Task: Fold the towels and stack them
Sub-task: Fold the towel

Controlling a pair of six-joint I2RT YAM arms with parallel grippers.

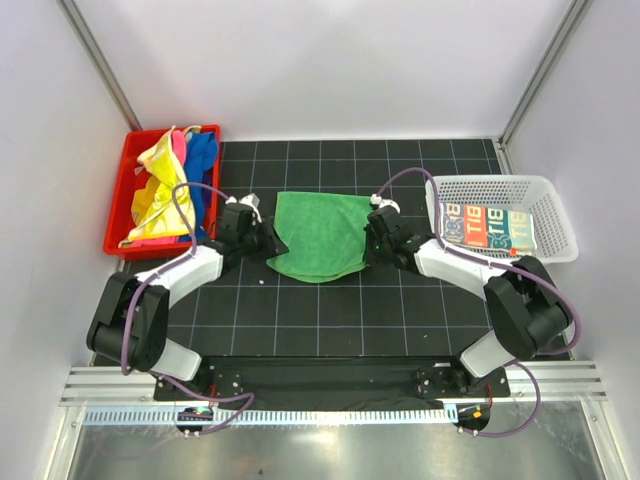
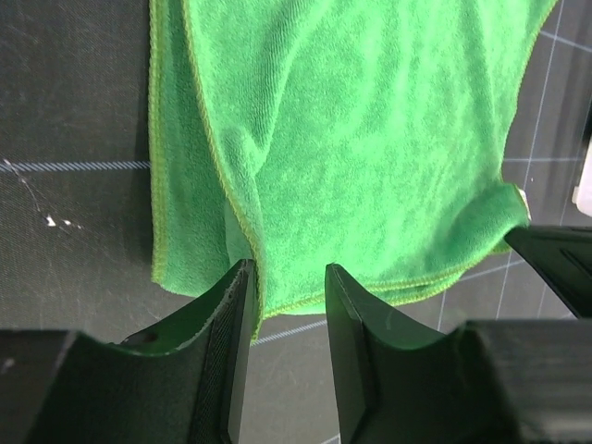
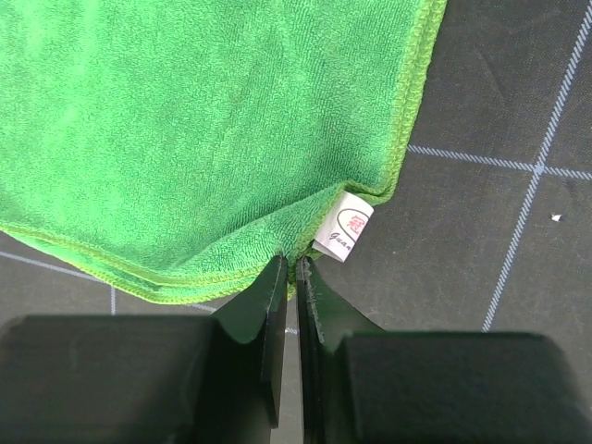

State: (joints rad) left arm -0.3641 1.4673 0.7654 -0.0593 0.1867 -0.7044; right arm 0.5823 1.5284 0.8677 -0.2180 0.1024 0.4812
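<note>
Green towel (image 1: 318,235) folded at frame centre, left gripper (image 2: 289,277) fingers apart astride its hem, right gripper (image 3: 289,270) clamped on the hem beside a white tag (image 3: 344,227) — script illegible, printed towel (image 1: 488,225) in the mesh basket (image 1: 556,203) at right — lettering "TIB".

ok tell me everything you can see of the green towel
The green towel is plush, microfibre-looking, with a stitched hem and a white label at one corner. It lies folded over, rumpled, on the black grid mat. The right gripper is shut on the labelled corner; the open left gripper straddles another edge.
</note>
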